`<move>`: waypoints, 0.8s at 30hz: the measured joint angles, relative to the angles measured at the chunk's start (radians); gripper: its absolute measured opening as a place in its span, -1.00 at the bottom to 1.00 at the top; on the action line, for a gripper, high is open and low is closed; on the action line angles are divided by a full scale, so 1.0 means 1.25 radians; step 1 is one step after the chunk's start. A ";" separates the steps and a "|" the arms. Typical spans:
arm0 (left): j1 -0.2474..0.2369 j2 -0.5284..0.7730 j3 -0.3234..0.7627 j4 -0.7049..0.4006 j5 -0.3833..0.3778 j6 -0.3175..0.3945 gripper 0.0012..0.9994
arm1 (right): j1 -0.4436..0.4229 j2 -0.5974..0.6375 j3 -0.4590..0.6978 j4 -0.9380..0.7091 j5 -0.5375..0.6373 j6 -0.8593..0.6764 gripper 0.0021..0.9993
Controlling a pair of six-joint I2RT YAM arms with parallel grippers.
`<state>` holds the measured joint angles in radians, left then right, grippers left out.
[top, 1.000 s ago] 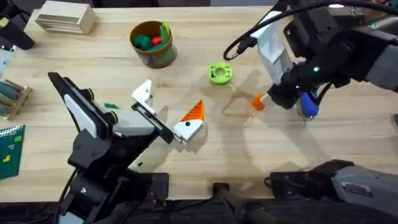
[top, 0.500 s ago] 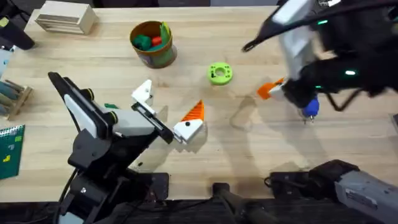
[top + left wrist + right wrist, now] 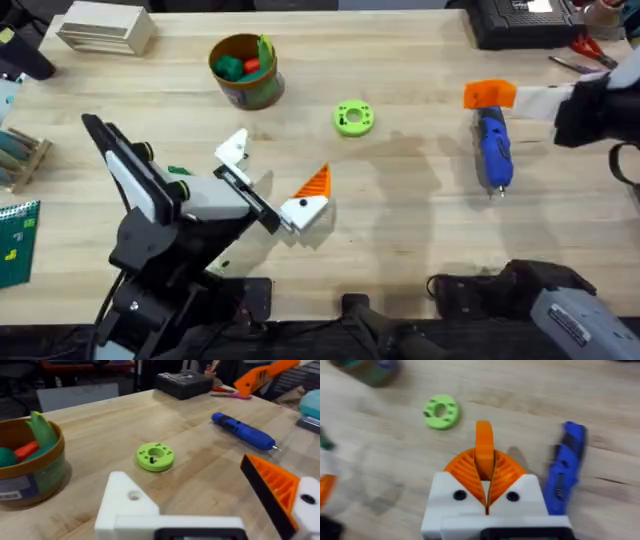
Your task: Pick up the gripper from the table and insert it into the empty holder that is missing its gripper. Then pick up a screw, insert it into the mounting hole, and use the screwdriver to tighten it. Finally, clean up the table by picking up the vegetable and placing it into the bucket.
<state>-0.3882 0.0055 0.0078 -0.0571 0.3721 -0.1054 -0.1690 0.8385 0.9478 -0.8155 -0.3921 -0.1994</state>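
Note:
My right gripper is at the right of the table, shut on the small orange gripper, which sticks out between its ribbed pads. The same orange gripper is raised in the air in the left wrist view. Below it the blue screwdriver lies flat on the table. My left gripper stands open: one side is the bare white holder, the other finger carries an orange pad. A dark-green vegetable lies beside the left arm. The bucket stands at the back.
A bright green disc with holes lies mid-table between both grippers. The bucket holds toy vegetables. Red-handled scissors and a black box sit at the back right. A wooden block is at the back left.
My right gripper has risen and swung right and back with the orange gripper in it, uncovering the blue screwdriver. The left arm has stayed in place.

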 joint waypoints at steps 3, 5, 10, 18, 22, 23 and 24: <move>0.000 0.000 0.000 0.001 0.037 0.000 0.97 | -0.015 0.017 -0.008 0.007 -0.124 0.027 -0.97; 0.000 0.000 0.000 0.001 0.064 0.000 0.98 | -0.013 0.037 -0.019 0.006 -0.202 0.038 -0.97; 0.000 0.000 0.000 0.002 0.123 0.000 0.97 | 0.015 0.136 -0.034 0.007 -0.358 0.094 -0.97; 0.000 0.000 0.000 0.001 0.157 0.000 0.97 | 0.108 0.349 -0.034 0.059 -0.567 0.165 -0.97; 0.000 0.000 0.000 0.001 0.166 0.000 0.97 | 0.178 0.466 -0.035 0.157 -0.652 0.248 -0.97; 0.000 0.000 0.000 0.001 0.167 0.000 0.98 | 0.196 0.490 -0.035 0.181 -0.664 0.273 -0.97; 0.000 0.000 0.000 0.001 0.167 0.000 0.98 | 0.215 0.515 -0.035 0.206 -0.673 0.299 -0.97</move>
<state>-0.3882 0.0055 0.0078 -0.0555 0.5805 -0.1051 0.1000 1.4819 0.9039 -0.5582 -1.2333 0.1741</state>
